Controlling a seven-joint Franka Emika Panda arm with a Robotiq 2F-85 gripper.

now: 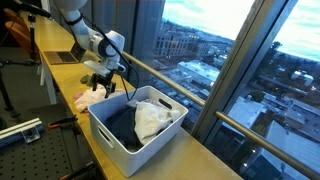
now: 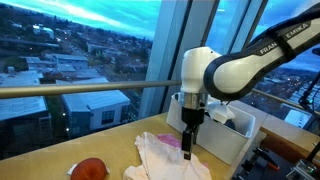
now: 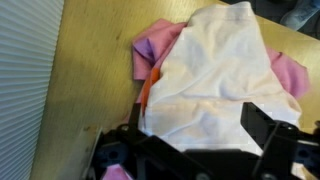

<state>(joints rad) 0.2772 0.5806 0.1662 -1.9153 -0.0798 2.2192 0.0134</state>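
1. My gripper (image 2: 187, 148) hangs over a pile of clothes (image 1: 95, 98) on the wooden counter (image 3: 90, 60). It points straight down.
2. Its jaws are spread wide apart. Nothing sits between them, so it is let go and holds nothing.
3. On top of the pile is a white cloth (image 3: 215, 70). It is all crumpled and lies right under the gripper.
4. In the wrist view, both black fingers show over the lower edge of the white cloth. I cannot tell if they touch the cloth.
5. A pink cloth (image 3: 150, 45) lies under the white one. It peeks out on both sides.
6. A small orange bit (image 3: 147, 92) peeks out at the edge of the white cloth too. I cannot tell what it is.
7. In an exterior view, a red-orange thing (image 2: 90, 168) lies on the counter. It is near the pile but does not touch it.
8. A white bin (image 1: 108, 132) stands on the counter, just beside the pile.
9. Inside the bin are a dark cloth (image 1: 120, 122) and a pale cloth (image 1: 152, 118).
10. A big window (image 1: 230, 60) runs along the far side of the counter. I see city buildings through it.
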